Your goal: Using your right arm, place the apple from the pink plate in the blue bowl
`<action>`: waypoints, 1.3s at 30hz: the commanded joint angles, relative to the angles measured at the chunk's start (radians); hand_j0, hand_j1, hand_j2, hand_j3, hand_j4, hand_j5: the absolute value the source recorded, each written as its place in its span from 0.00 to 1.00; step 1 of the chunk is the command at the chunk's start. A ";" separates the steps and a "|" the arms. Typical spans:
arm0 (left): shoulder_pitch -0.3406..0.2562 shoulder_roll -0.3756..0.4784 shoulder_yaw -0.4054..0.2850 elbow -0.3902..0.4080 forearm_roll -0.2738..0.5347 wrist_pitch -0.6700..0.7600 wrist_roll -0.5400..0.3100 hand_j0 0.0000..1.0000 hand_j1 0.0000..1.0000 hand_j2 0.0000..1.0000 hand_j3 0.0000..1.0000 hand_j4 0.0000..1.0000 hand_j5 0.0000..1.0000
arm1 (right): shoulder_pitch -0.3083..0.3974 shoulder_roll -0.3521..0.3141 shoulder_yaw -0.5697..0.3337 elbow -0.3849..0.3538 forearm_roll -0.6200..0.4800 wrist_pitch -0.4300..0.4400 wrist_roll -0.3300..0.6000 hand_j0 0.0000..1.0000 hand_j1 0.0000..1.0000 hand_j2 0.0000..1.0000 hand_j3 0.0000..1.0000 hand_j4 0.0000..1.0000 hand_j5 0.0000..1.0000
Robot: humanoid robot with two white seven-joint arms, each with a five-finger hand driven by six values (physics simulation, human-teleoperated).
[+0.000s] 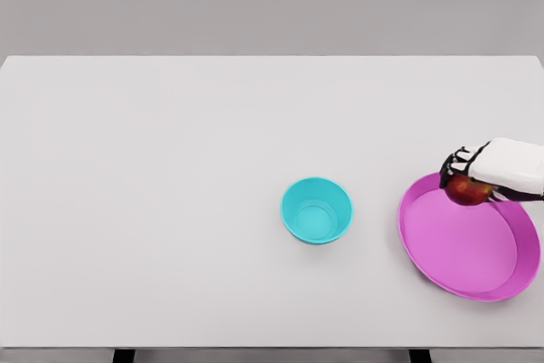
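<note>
At the right edge of the frame, the right hand [476,178] curls its fingers [455,163] around the red apple [466,189] — gripping it over the upper rim of the pink plate [463,248]. The blue bowl [316,209] sits just right of centre on the white table [170,210] — left of the plate, apart from it.

1. We see only our right hand [476,178], entering from the right edge.
2. Its back is a smooth white, boxy shell.
3. The fingers [450,164] look black-jointed with white segments, though they are too small to be sure.
</note>
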 commanded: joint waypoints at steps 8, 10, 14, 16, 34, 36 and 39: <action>0.000 0.000 0.000 0.000 0.000 0.000 0.000 1.00 1.00 1.00 1.00 1.00 1.00 | -0.031 0.126 0.007 -0.010 -0.006 0.002 0.000 0.42 0.42 0.42 0.42 0.42 0.42; 0.000 0.000 0.000 0.000 0.000 0.000 0.000 1.00 1.00 1.00 1.00 1.00 1.00 | -0.031 0.141 0.009 -0.032 -0.006 0.002 0.000 0.42 0.42 0.42 0.42 0.42 0.42; 0.000 0.000 0.000 0.000 -0.001 0.000 0.000 1.00 1.00 1.00 1.00 1.00 1.00 | -0.048 0.169 0.030 -0.044 -0.006 0.002 0.000 0.42 0.42 0.42 0.42 0.42 0.42; 0.000 0.000 0.000 0.000 0.000 0.000 0.000 1.00 1.00 1.00 1.00 1.00 1.00 | -0.080 0.180 0.053 -0.043 -0.006 0.002 0.000 0.42 0.42 0.42 0.42 0.42 0.42; 0.000 0.000 0.000 0.000 -0.001 0.000 0.000 1.00 1.00 1.00 1.00 1.00 1.00 | -0.221 0.315 0.274 -0.050 -0.004 0.002 0.000 0.44 0.44 0.44 0.44 0.44 0.44; 0.000 0.000 0.000 0.000 -0.001 0.000 0.000 1.00 1.00 1.00 1.00 1.00 1.00 | -0.226 0.324 0.295 -0.050 -0.004 0.002 0.000 0.44 0.44 0.44 0.44 0.44 0.44; 0.000 0.000 0.000 0.000 0.000 0.000 0.000 1.00 1.00 1.00 1.00 1.00 1.00 | -0.238 0.333 0.328 -0.052 -0.003 0.002 0.000 0.44 0.44 0.44 0.44 0.44 0.44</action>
